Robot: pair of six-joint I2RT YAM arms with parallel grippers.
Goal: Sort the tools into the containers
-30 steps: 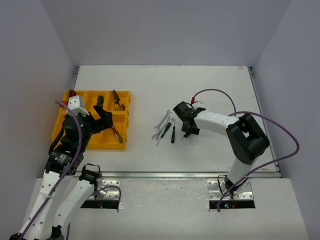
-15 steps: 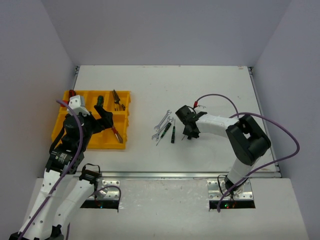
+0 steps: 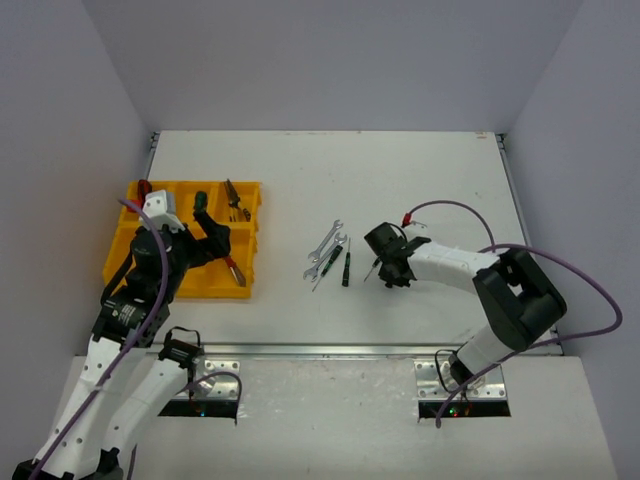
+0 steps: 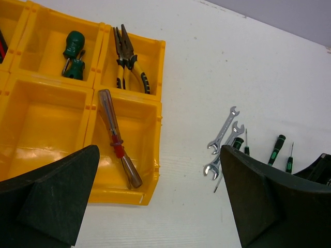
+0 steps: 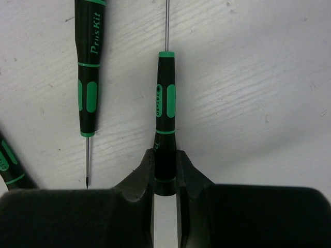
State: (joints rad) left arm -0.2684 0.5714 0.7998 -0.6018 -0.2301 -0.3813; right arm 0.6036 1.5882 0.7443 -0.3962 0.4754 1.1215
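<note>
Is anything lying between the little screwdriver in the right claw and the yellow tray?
Yes. Three other screwdrivers and two wrenches lie on the table between the held screwdriver and the tray, and the left arm hangs over the tray.

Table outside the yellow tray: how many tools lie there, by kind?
silver wrenches: 2
green-and-black screwdrivers: 4, one clamped in the right gripper
Total: 6
</note>
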